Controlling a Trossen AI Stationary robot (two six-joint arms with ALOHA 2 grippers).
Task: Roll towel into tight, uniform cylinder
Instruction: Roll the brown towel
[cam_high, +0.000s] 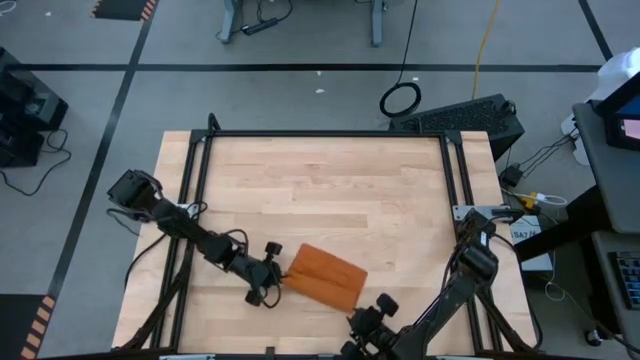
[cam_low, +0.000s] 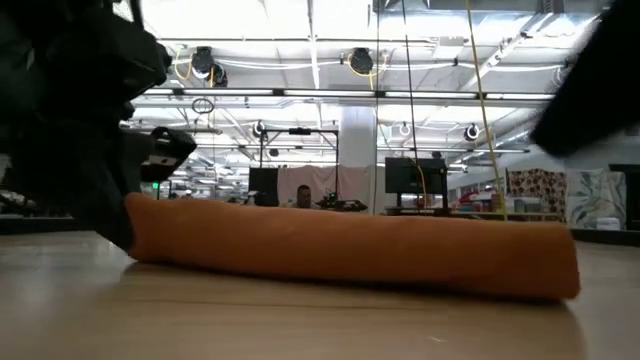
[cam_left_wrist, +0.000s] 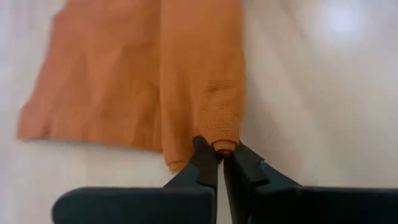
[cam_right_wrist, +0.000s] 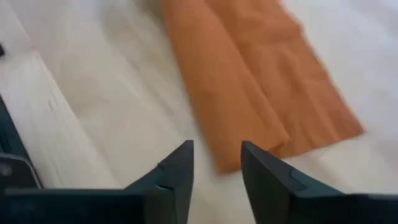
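Note:
The rust-orange towel (cam_high: 325, 275) lies near the table's front edge. It is partly rolled: a thick rolled strip (cam_left_wrist: 208, 74) runs beside a flat part (cam_left_wrist: 99, 81). In the low view the towel (cam_low: 350, 250) rests on the wood as a long low bundle. My left gripper (cam_high: 277, 275) is at the towel's left end, shut on it. My right gripper (cam_high: 372, 315) hovers open above the wood just off the towel's right end (cam_right_wrist: 249, 81), with nothing between its fingers (cam_right_wrist: 180, 165). My left gripper pinches the end of the towel's rolled strip (cam_left_wrist: 225, 138) between its two fingertips. The fingers slant down from the table's left and point along the roll. The towel lies on the table, its rolled end bunched where the fingers meet.
Black frame rails (cam_high: 200, 180) run along the table's left and right sides and its far edge. Bare wood (cam_high: 330, 190) stretches from the towel to the far edge. The table's near edge lies close below the towel and my right gripper.

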